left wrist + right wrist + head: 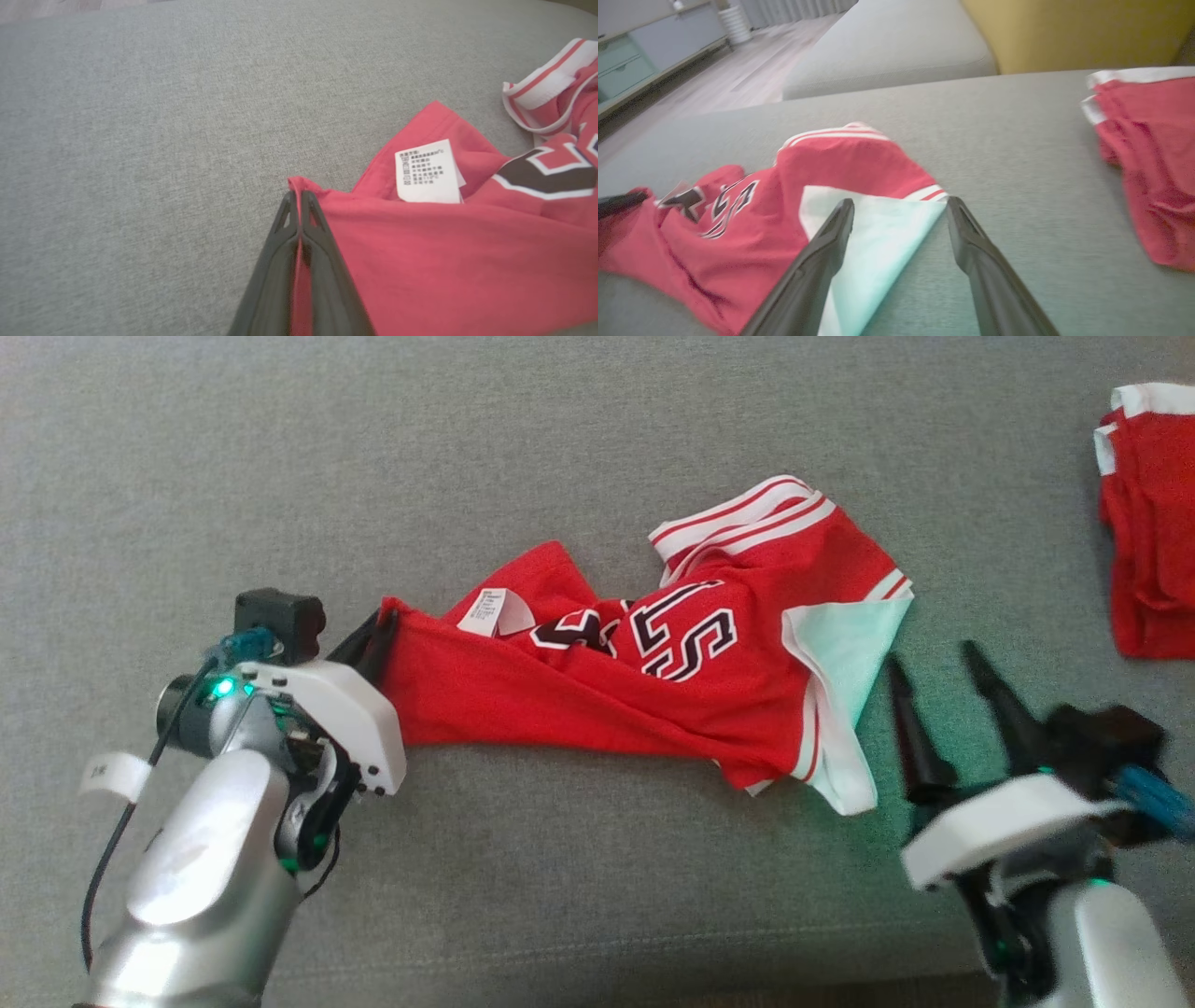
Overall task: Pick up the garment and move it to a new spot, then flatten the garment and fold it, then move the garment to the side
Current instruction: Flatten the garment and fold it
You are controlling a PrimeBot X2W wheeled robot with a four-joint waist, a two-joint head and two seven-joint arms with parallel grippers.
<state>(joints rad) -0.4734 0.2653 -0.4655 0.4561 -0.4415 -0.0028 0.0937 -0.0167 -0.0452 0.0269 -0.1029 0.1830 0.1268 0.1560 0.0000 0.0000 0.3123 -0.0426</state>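
Left gripper (299,196) clamped on red garment (444,261) corner, cloth pinched between the fingers. White care label (427,171) just beside, face up. Grey cushion (140,140) underneath.

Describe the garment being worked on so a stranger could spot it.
On the grey cushion, look mid-surface for the crumpled red jersey. Unlike the red garment at the right edge, it shows black-and-white lettering, and the left gripper pinches its corner.
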